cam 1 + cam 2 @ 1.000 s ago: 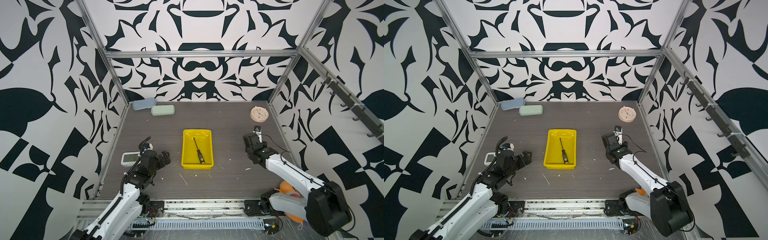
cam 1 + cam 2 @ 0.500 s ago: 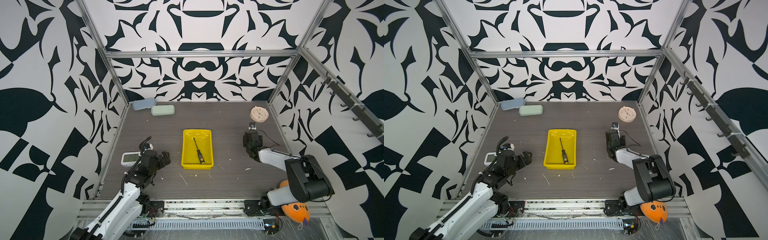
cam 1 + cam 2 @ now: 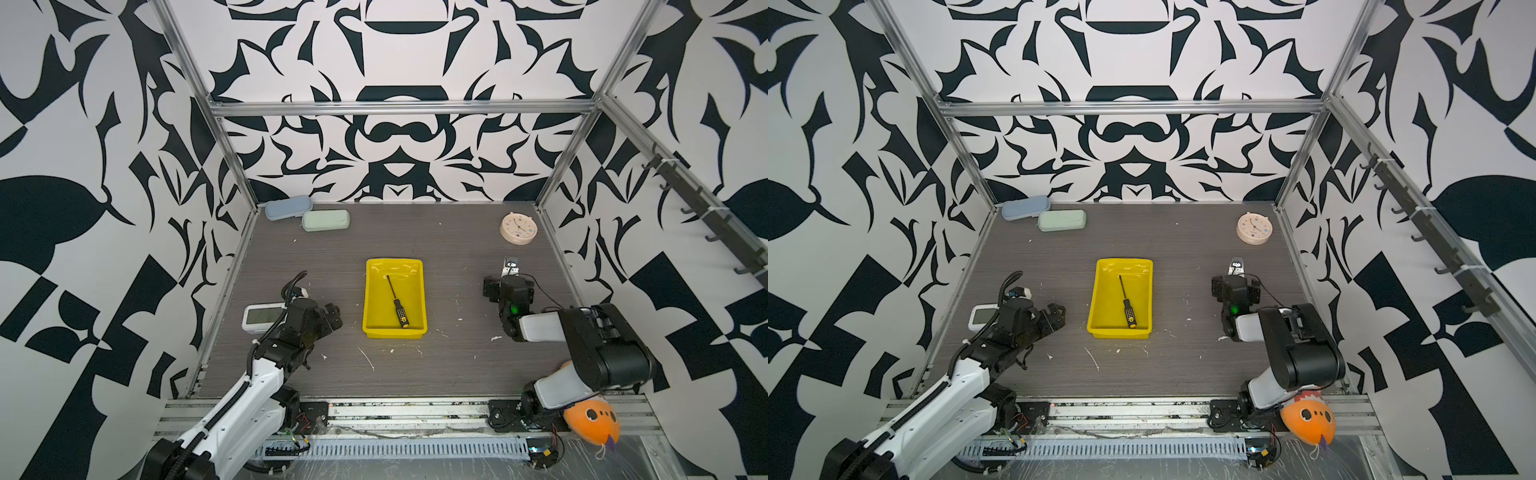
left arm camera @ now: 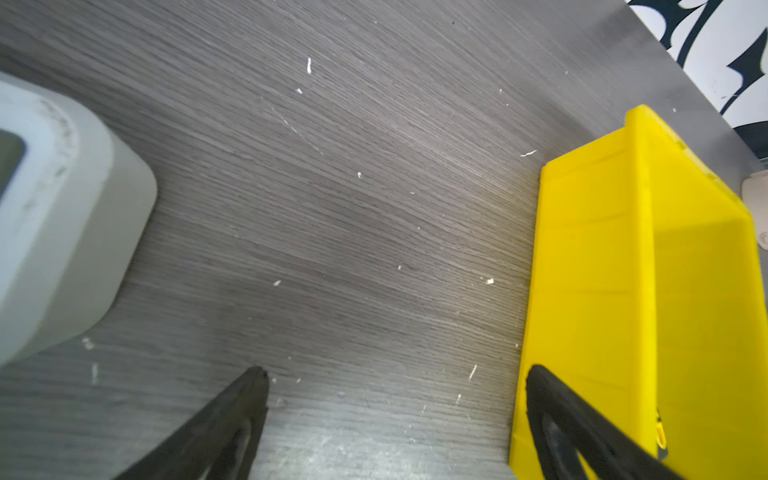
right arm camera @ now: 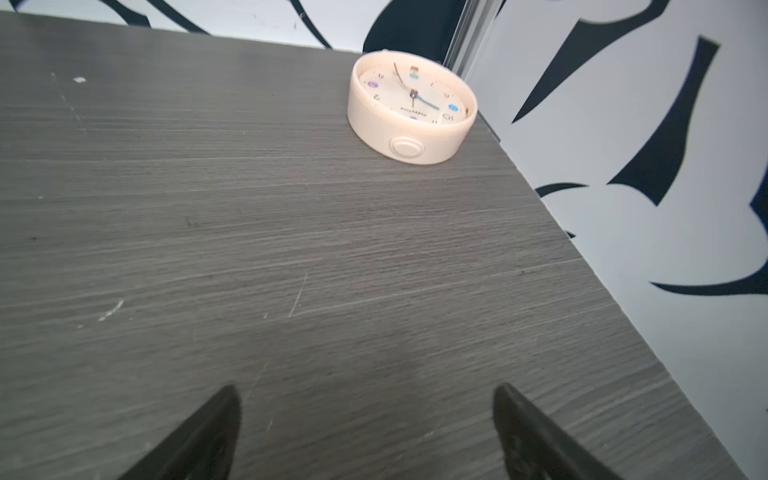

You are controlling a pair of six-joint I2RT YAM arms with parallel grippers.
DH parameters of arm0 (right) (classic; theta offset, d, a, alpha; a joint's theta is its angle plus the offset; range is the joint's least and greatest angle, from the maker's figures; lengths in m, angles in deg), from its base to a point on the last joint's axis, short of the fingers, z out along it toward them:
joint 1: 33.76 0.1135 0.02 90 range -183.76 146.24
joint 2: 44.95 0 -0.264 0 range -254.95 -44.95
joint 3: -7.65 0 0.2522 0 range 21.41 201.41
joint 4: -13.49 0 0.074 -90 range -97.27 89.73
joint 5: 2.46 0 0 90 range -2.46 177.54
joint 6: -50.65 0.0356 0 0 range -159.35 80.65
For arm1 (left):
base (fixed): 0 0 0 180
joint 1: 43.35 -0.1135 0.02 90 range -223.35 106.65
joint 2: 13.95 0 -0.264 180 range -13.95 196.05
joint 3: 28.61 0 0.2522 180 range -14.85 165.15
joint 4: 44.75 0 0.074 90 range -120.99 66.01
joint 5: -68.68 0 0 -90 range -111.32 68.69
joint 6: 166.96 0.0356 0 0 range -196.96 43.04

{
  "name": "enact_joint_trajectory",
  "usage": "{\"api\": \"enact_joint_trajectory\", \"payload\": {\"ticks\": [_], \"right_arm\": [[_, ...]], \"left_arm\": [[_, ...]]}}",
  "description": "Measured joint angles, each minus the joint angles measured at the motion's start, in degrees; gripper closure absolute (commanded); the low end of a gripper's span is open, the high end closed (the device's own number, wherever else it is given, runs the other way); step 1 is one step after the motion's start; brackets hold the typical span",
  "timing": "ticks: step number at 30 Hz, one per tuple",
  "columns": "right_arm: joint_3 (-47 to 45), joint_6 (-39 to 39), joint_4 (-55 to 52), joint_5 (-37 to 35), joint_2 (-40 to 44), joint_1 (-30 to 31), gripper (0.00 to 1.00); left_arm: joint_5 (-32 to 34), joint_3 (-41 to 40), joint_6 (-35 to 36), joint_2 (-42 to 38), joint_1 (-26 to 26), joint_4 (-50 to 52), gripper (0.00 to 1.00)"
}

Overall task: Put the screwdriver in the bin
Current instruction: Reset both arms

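The screwdriver (image 3: 397,307) (image 3: 1126,305), black-handled with a yellow butt, lies flat inside the yellow bin (image 3: 394,261) (image 3: 1124,260) at the table's middle in both top views, shaft pointing to the back. Nothing touches it. My left gripper (image 3: 332,316) (image 3: 1057,312) rests low, left of the bin, open and empty. In the left wrist view the left gripper (image 4: 397,374) has one tip over the bin's outer wall (image 4: 590,249). My right gripper (image 3: 508,283) (image 3: 1235,286) sits right of the bin, facing the back wall. Over bare table, the right gripper (image 5: 366,390) is wide open.
A cream round clock (image 3: 518,227) (image 5: 411,108) lies at the back right corner. A white digital timer (image 3: 262,318) (image 4: 50,232) sits by my left arm. Pale blue (image 3: 288,207) and green (image 3: 325,219) cases lie back left. An orange toy (image 3: 592,419) hangs at the right base.
My right arm folded back toward its base and its wrist turned toward the back wall, while its jaws opened wide. The screwdriver and bin stayed still; my left arm shifted slightly.
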Motion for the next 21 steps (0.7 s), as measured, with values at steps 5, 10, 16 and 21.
{"api": "enact_joint_trajectory", "payload": {"ticks": [5, 10, 16, 21], "right_arm": [[-1.0, 0.0, 2.2, 0.6, -0.6, -0.1, 0.0], [0.1, -0.6, 4.0, 2.0, -0.5, -0.1, 0.0], [0.2, -0.7, 4.1, 2.8, -0.5, -0.1, 0.0], [0.2, -0.8, 4.1, 3.0, -0.5, -0.1, 0.0]], "left_arm": [[4.6, 1.7, -0.7, 1.8, 0.0, 1.3, 0.01], [20.6, 9.1, -1.2, 3.5, 0.0, 4.3, 0.01], [34.2, 12.2, 17.7, 4.6, 0.0, -8.6, 0.01], [30.0, 6.9, 40.0, 8.7, 0.0, -22.9, 0.01]]}}
